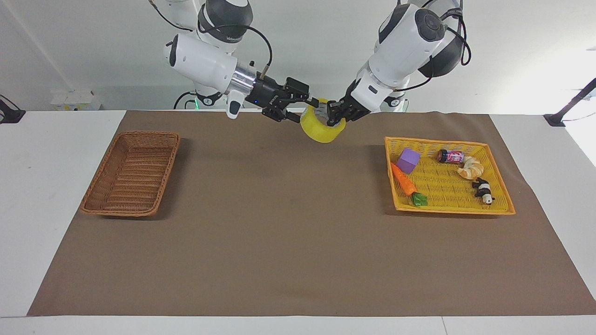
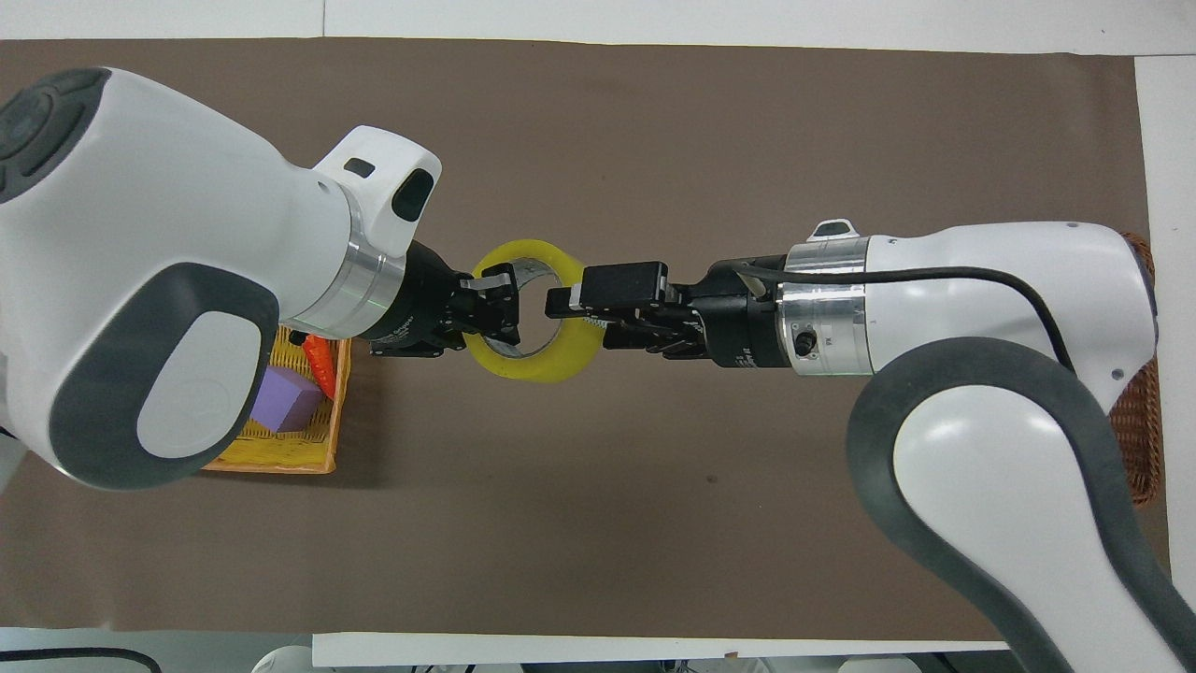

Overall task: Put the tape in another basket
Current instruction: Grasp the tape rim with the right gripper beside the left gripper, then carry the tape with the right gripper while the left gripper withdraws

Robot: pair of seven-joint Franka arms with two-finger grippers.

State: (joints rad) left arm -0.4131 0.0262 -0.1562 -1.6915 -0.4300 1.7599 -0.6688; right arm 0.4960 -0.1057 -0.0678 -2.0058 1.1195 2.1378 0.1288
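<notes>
The yellow tape (image 1: 321, 133) hangs in the air over the mat's middle, toward the robots' edge, and also shows in the overhead view (image 2: 542, 361). My left gripper (image 1: 331, 118) is shut on the roll's wall on the side toward the left arm, seen from above (image 2: 495, 314) too. My right gripper (image 1: 303, 109) is open, with its fingers either side of the roll's other wall (image 2: 581, 318). The brown wicker basket (image 1: 130, 172) stands empty at the right arm's end of the table, mostly hidden under the right arm in the overhead view (image 2: 1135, 439).
A flat yellow-orange tray (image 1: 451, 211) at the left arm's end holds a purple cube (image 1: 408, 160), a carrot (image 1: 404, 180), a small can (image 1: 450, 156), a bread piece (image 1: 470, 168) and a panda figure (image 1: 484, 190). A brown mat (image 1: 288, 232) covers the table.
</notes>
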